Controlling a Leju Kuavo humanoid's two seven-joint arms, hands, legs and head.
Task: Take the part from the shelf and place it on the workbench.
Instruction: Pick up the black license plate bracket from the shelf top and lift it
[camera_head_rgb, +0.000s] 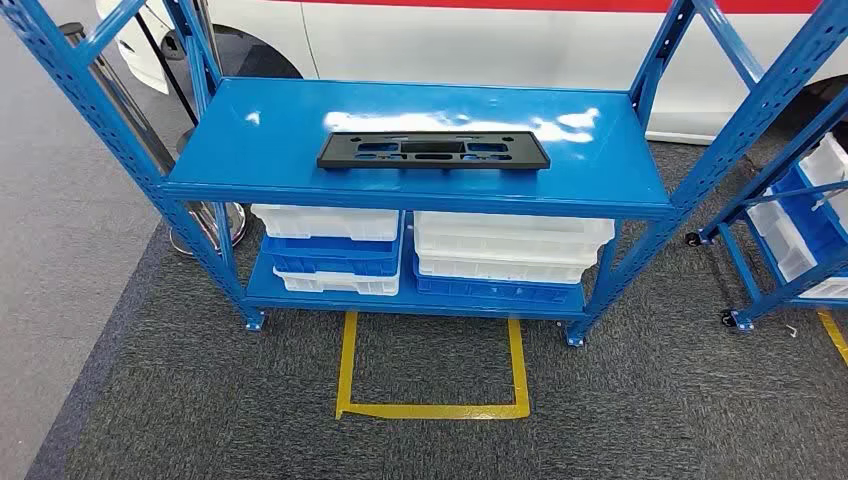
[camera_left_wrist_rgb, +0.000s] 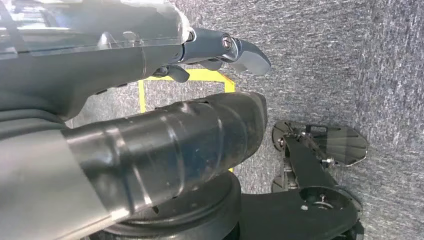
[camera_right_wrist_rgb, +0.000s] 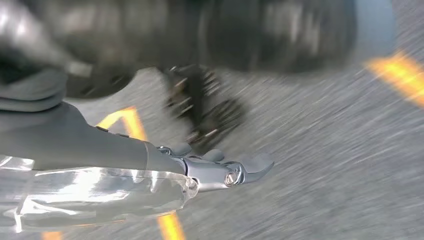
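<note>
Black and flat, the part (camera_head_rgb: 433, 150) lies across the middle of the blue shelf (camera_head_rgb: 270, 150) top, untouched. My left hand (camera_left_wrist_rgb: 220, 50) and right hand (camera_right_wrist_rgb: 220, 172) hang over grey carpet, fingers straight and holding nothing. I judge the slanted uprights (camera_head_rgb: 745, 120) could snag an arm if I reach in wide; the front edge stands open between them.
</note>
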